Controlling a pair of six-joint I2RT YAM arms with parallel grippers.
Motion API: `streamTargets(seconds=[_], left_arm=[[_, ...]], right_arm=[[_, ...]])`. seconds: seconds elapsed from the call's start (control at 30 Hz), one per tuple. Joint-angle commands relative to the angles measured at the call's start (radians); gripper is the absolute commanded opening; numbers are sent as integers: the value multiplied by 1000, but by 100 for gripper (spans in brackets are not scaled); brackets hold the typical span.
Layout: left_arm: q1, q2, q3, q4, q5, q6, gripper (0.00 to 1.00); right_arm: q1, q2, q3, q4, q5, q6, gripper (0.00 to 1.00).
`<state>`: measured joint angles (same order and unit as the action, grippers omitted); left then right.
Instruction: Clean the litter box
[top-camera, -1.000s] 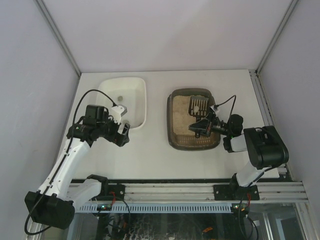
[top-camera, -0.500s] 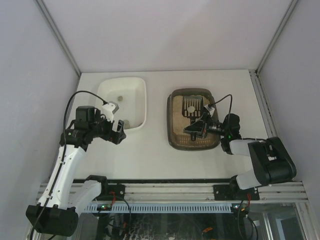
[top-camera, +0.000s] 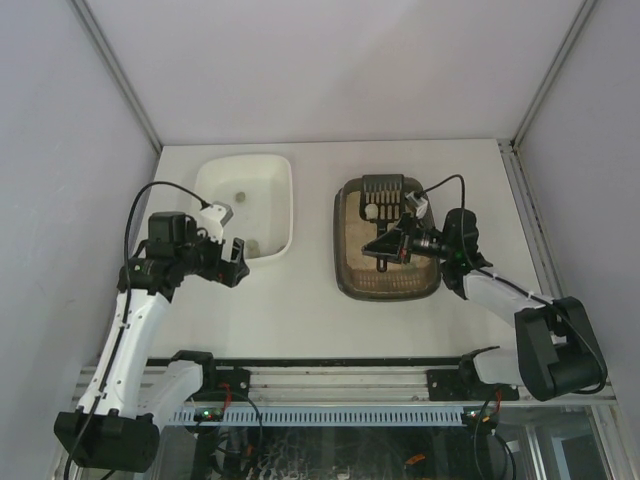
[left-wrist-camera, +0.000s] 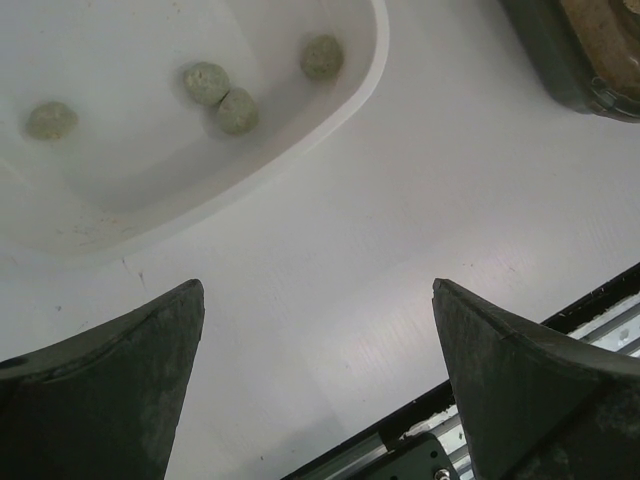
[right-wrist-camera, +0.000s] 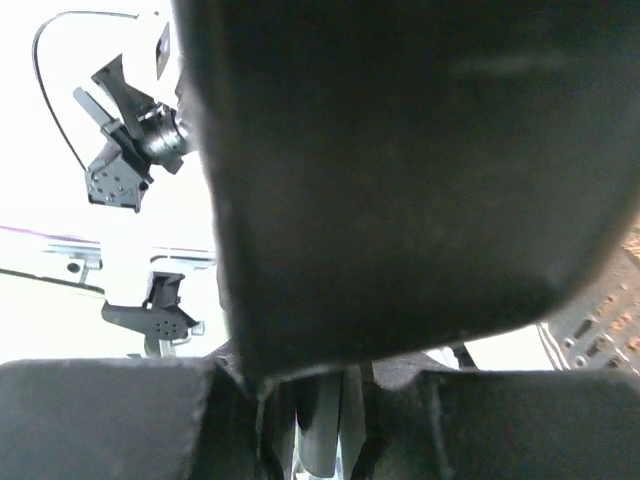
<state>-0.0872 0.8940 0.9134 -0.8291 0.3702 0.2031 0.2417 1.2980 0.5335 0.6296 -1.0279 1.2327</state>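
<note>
The dark brown litter box (top-camera: 352, 272) with beige litter sits right of centre; its corner shows in the left wrist view (left-wrist-camera: 560, 70). My right gripper (top-camera: 398, 244) is over the box, shut on the handle of a black slotted scoop (top-camera: 384, 196). The scoop's head is held up over the far end of the box, with a pale clump (top-camera: 370, 213) on it. In the right wrist view the scoop (right-wrist-camera: 400, 180) blocks almost everything and the right gripper (right-wrist-camera: 325, 405) is clamped on its handle. My left gripper (top-camera: 228, 262) is open and empty over the table, near the white tub's front corner; it also shows in the left wrist view (left-wrist-camera: 318, 300).
The white tub (top-camera: 283, 200) stands left of the litter box and holds several grey-green clumps (left-wrist-camera: 237, 110). The black and metal rail (top-camera: 400, 385) runs along the table's near edge. Grey walls close in the left, right and far sides.
My right gripper has lifted and tilted the scoop over the litter box. My left arm has held nearly still.
</note>
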Motion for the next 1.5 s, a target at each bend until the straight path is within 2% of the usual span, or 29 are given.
streamTargets(seconds=[0.0, 0.2, 0.27, 0.33, 0.37, 0.47, 0.57, 0.7, 0.83, 0.97, 1.07, 1.17, 1.33, 1.47], left_arm=[[67, -8, 64, 0, 4, -6, 100], [140, 1, 72, 3, 16, -21, 100], [158, 6, 95, -8, -12, -14, 100], [220, 24, 131, -20, 19, -19, 100], [266, 40, 153, -30, 58, -29, 100], [404, 119, 217, -88, 199, -49, 100], [503, 191, 270, -150, 260, -66, 100], [561, 214, 284, -137, 230, -147, 100], [568, 160, 261, -50, 27, -279, 100], [567, 117, 252, -11, -180, -364, 100], [566, 92, 241, 11, -309, -398, 100], [565, 89, 230, 24, -417, -431, 100], [562, 106, 218, 25, -446, -431, 100], [560, 106, 210, 28, -420, -427, 100]], right_arm=[[81, -9, 76, -20, 31, -102, 0], [154, 111, 158, 50, 28, -77, 0], [184, 159, 223, -4, 53, -91, 0], [239, 206, 346, -182, 99, -186, 0], [272, 236, 427, -332, 144, -268, 0], [375, 384, 758, -761, 314, -500, 0], [447, 568, 1051, -1092, 437, -611, 0], [529, 832, 1454, -1478, 612, -711, 0], [621, 1028, 1788, -1743, 903, -792, 0], [672, 1105, 1916, -1805, 1090, -829, 0], [700, 1103, 1906, -1770, 1147, -911, 0], [753, 1086, 1879, -1720, 1331, -1017, 0], [828, 1067, 1847, -1625, 1586, -1179, 0], [837, 1031, 1821, -1548, 1626, -1190, 0]])
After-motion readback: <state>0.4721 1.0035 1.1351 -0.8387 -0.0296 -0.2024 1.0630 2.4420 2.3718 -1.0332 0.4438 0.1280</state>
